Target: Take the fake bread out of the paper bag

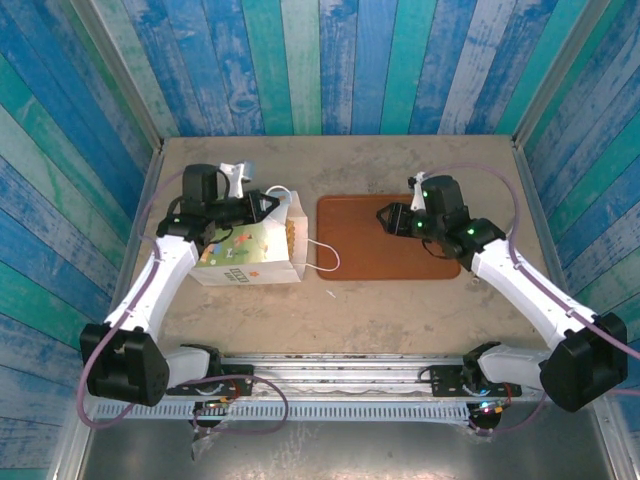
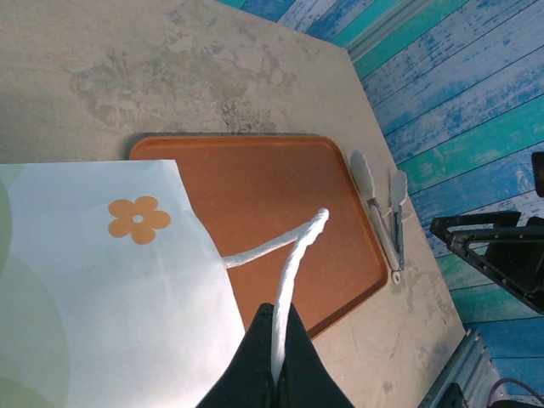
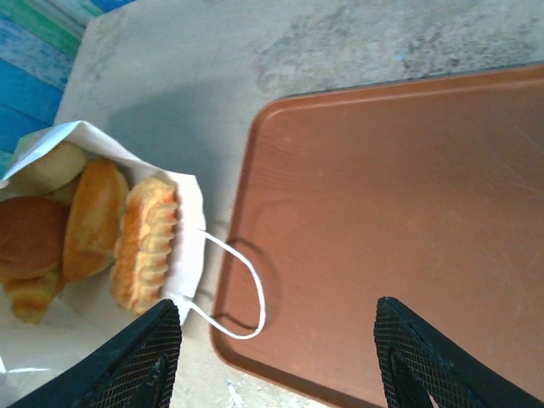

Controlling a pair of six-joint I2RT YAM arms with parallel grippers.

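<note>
The left gripper (image 2: pixel 276 319) was clenched on the white cord handle (image 2: pixel 293 251) of the paper bag (image 2: pixel 93 280). The right gripper (image 3: pixel 276 314) stood open and empty above the brown tray (image 3: pixel 382 187). The fake bread (image 3: pixel 93 221) lay inside the bag's mouth, on the grey worktop (image 3: pixel 255 51) between blue-green plank walls (image 1: pixel 320 60).

The left gripper (image 2: pixel 275 321) was pinched on the white cord handle (image 2: pixel 293 255) of the paper bag (image 2: pixel 93 297), whose pale side bore an orange flower (image 2: pixel 138 219), with the brown tray (image 2: pixel 272 183) behind it and grey tongs (image 2: pixel 381 208) just beside the tray on the table (image 2: pixel 127 68).
</note>
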